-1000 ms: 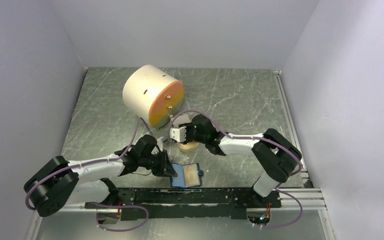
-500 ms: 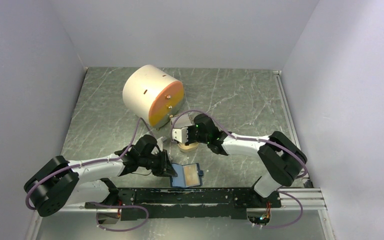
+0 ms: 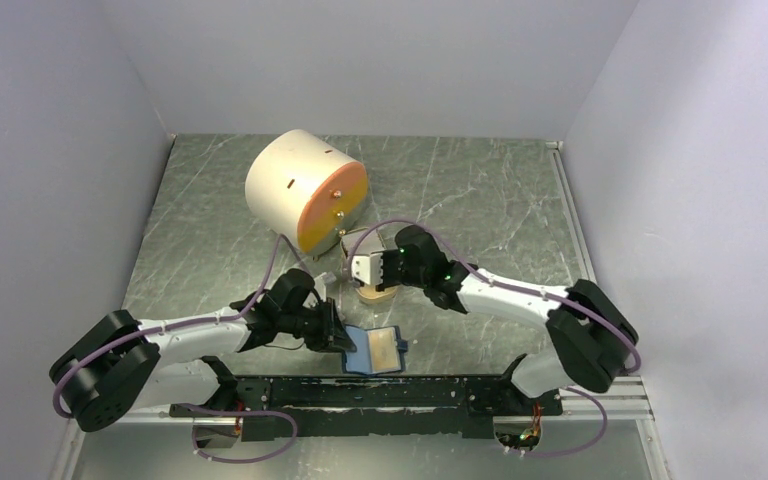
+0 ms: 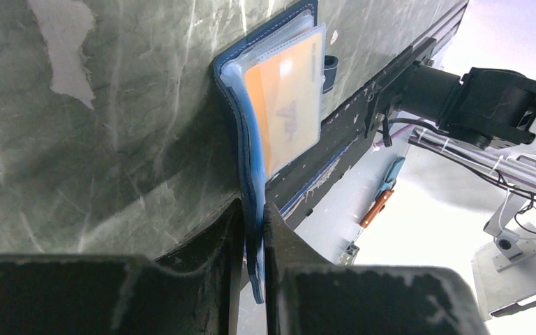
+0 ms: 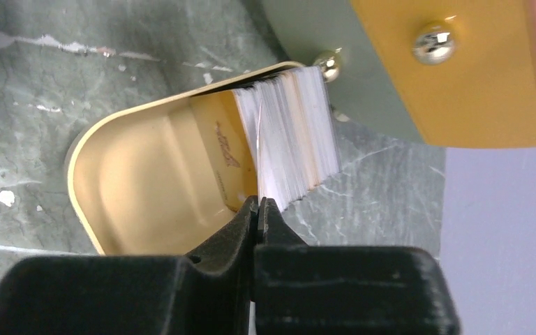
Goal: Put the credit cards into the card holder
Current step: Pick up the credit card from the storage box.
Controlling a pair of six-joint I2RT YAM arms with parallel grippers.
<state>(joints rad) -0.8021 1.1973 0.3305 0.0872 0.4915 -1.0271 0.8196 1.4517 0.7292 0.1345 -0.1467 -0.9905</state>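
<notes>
R arm's out over the tan dish (image 5: 132, 188), mid-worktop, just near of the big cream cylinder (image 3: 295, 180). The right fingers (image 5: 232, 237) are pressed fully together at the near edge of the credit cards (image 5: 300, 132), which stand on edge in the dish's far end. One thin card looks to peel off the front of the stack and run down into the tips, so prob a single-card pinch, though the tips hide the contact itself.

L side: the left fingers (image 4: 213, 251) are nipped almost shut on the cover of the card holder (image 4: 279, 84), propping it open at the near edge of the worktop (image 3: 480, 200), just near of the dish.

To do this well, I'd say:
- lift straight up, slow, so neighbours don't drag out with it
- check only one card comes
- L keeps the holder steady and spread, pocket mouth facing the incoming card
- feed the card in edge-first, square to the slot

Count:
- arms 2
- card holder 1
- dish 1
- cylinder 1, w/ 3 brass knobs (image 5: 433, 42)
- cards: dense stack, too fine to count
- 1 orange-tan panel behind the holder's clear sleeve (image 4: 289, 98); card or pocket, can't tell
</notes>
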